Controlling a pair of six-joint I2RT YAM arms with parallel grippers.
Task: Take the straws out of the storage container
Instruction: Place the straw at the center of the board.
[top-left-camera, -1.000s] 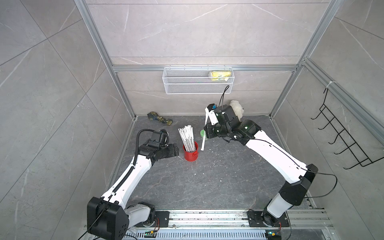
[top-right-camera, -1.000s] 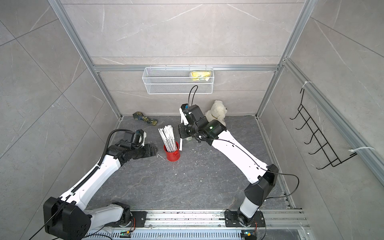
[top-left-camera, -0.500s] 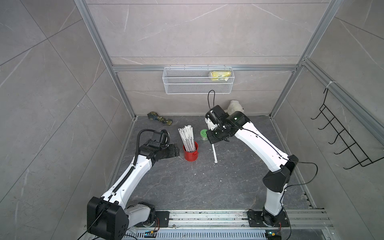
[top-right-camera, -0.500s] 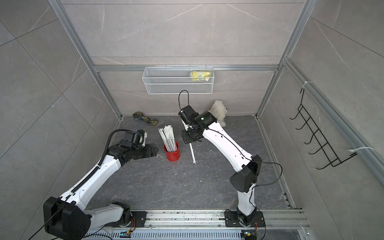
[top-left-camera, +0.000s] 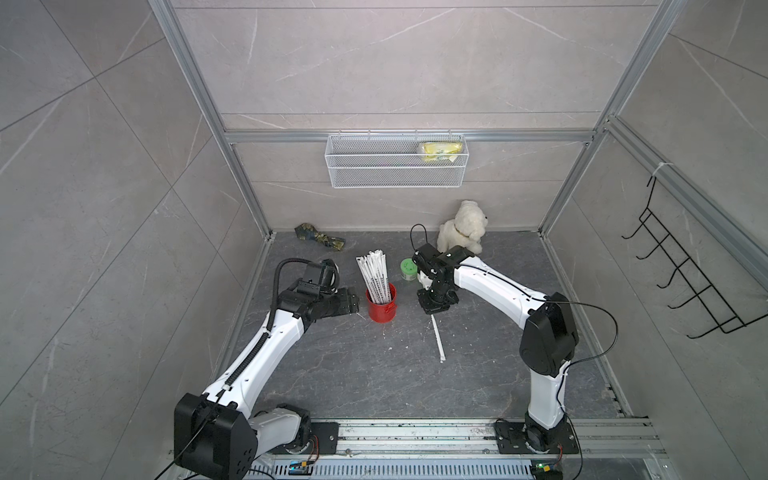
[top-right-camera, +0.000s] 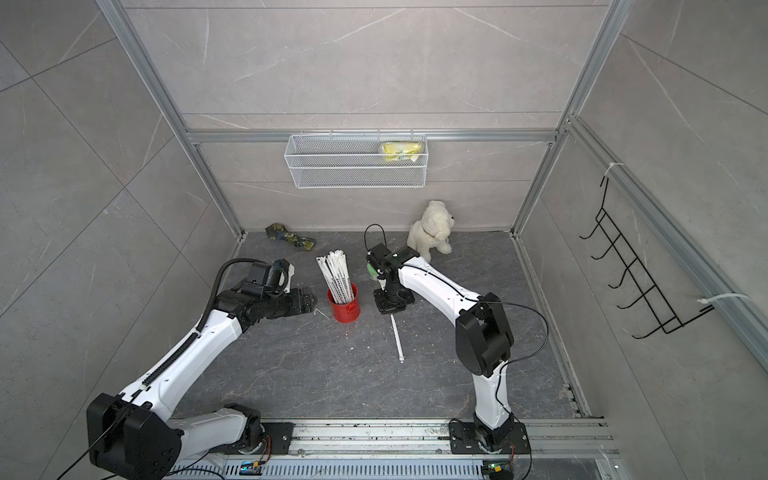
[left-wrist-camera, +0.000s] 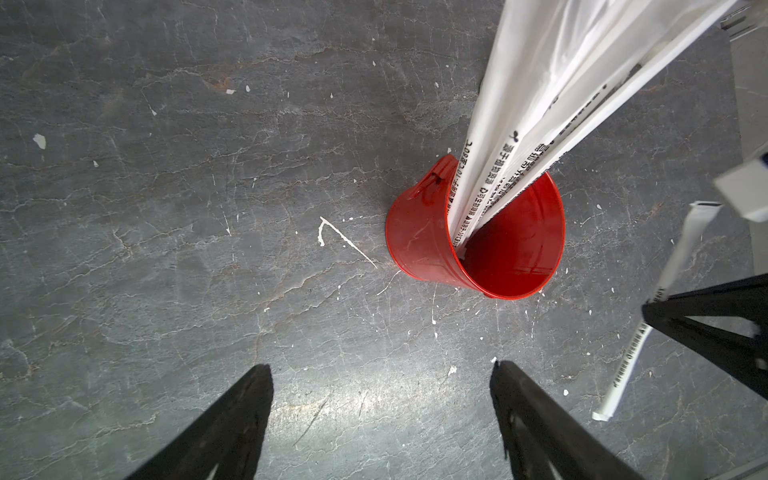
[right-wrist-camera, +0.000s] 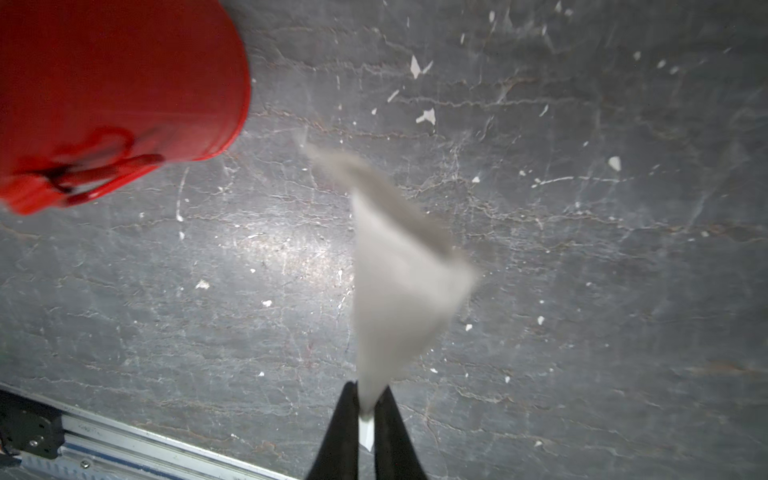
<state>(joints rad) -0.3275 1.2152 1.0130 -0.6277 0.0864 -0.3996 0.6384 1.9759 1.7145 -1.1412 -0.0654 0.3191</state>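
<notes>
The left arm (top-left-camera: 266, 353) stretches forward from its base, forearm low; the left gripper (left-wrist-camera: 380, 368) points toward the middle of the floor, jaws spread wide with nothing between them; the right arm (top-left-camera: 498, 291) rises to a bent elbow and reaches inward; the right gripper (right-wrist-camera: 368, 390) points down, jaws nearly together, pinching one straw (top-left-camera: 437, 338) near its middle.

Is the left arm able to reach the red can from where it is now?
Probably yes. The left end effector is open and faces the red can from close by, with only bare floor between them in the left wrist view. The straws rise above the rim, out of its way.
</notes>
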